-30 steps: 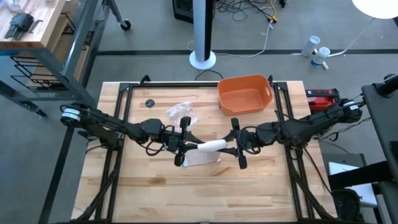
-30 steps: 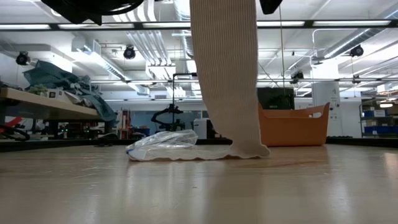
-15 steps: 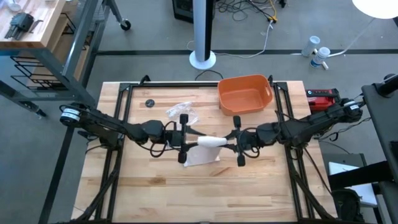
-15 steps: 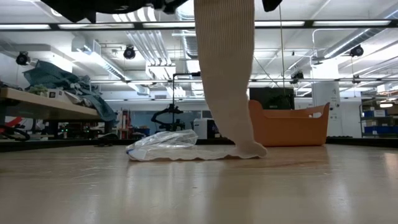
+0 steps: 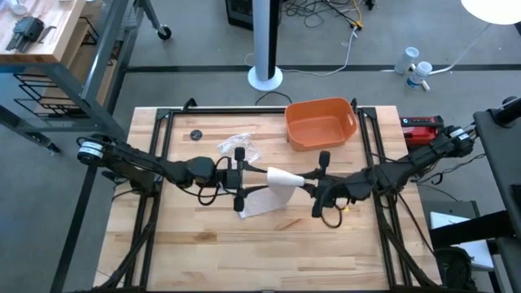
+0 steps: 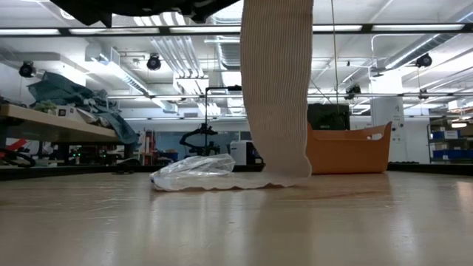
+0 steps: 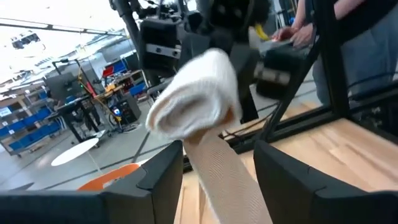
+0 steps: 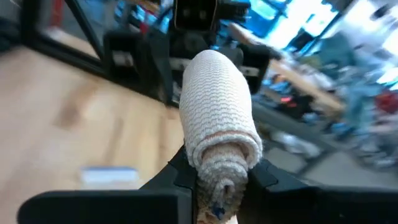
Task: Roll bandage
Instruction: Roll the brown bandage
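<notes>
Left gripper (image 5: 239, 171): fingers (image 7: 163, 180) spread apart, grasping nothing. In the left wrist view the rolled end of the bandage (image 7: 193, 102) sits just beyond and above the gap between them, its loose strip dropping down through that gap; contact with either finger cannot be confirmed.

Right gripper (image 5: 313, 189): fingers (image 8: 177, 174) clenched on the rolled end of the bandage (image 8: 217, 118). The right wrist view shows the roll pinched at its base, standing out past the fingertips.

Bandage (image 5: 281, 179): held above the middle of the bench (image 5: 203, 252), between the two grippers. Its free strip (image 6: 277, 81) hangs straight down, with the lower end touching the bench surface.

Crumpled clear wrapper (image 6: 194, 171): lying on the bench beside the strip's foot. Orange tub (image 5: 320, 122): near the far edge, toward the right corner.
</notes>
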Controlling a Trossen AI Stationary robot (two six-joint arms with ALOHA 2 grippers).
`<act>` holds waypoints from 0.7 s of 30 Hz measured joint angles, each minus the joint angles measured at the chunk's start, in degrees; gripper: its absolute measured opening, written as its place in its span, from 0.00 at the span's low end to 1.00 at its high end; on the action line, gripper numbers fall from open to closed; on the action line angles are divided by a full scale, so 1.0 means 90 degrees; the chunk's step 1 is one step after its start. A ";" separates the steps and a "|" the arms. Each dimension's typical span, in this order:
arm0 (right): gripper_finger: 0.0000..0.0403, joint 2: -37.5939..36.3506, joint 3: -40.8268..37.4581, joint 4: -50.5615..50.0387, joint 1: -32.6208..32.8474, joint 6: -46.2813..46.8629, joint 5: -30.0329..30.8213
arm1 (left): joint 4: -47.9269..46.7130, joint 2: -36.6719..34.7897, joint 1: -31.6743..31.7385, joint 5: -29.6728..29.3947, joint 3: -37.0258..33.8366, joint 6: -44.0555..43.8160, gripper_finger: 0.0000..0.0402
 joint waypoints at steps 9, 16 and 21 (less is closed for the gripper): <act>0.13 0.0014 0.0000 0.0083 0.0452 -0.1415 0.1346 | 0.0005 -0.0268 0.0017 0.0076 0.0000 -0.0690 0.41; 0.13 0.0196 0.0000 0.0111 0.0583 -0.2550 0.1877 | 0.0038 -0.0377 0.0391 0.0468 0.0162 -0.2613 0.43; 0.13 0.0398 0.0000 0.0139 0.0583 -0.3098 0.2090 | -0.0448 -0.0278 0.0791 0.1727 0.0414 -0.4077 0.43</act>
